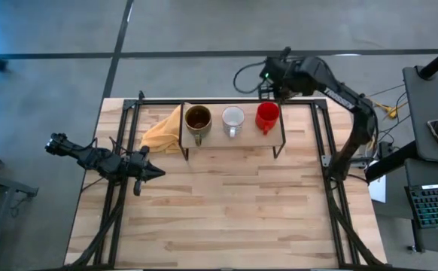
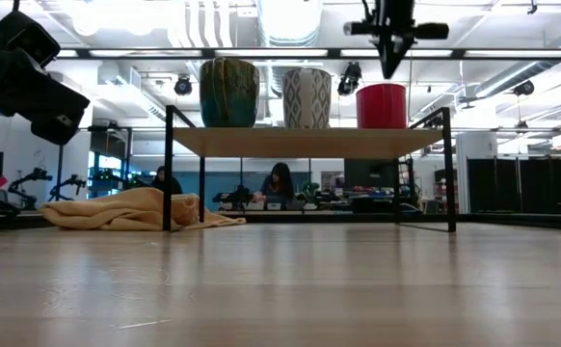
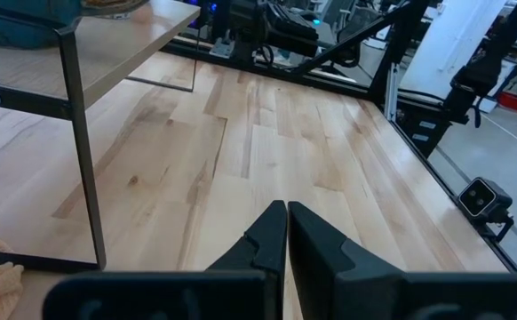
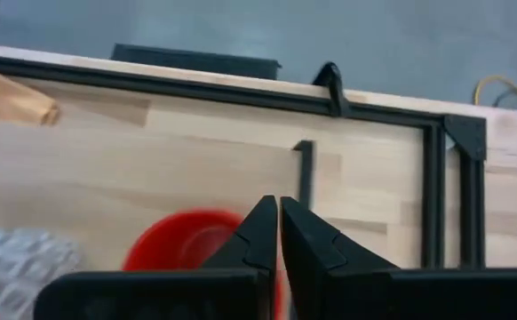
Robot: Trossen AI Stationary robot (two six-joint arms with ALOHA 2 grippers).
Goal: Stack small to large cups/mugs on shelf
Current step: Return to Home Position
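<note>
Three mugs stand upright in a row on the shelf: the brownish-olive mug on the left, the white mug in the middle, the red mug on the right. In the low view the olive mug, white mug and red mug rest by their bases on the shelf board. My right gripper is shut and hangs point-down just above the red mug, touching nothing. My left gripper is shut and waits over the table's left side.
A tan cloth lies bunched on the table beside the shelf's left legs and partly under the board. The shelf's thin black legs stand near my left gripper. Bare tabletop stretches toward the near edge. People sit in the room beyond.
</note>
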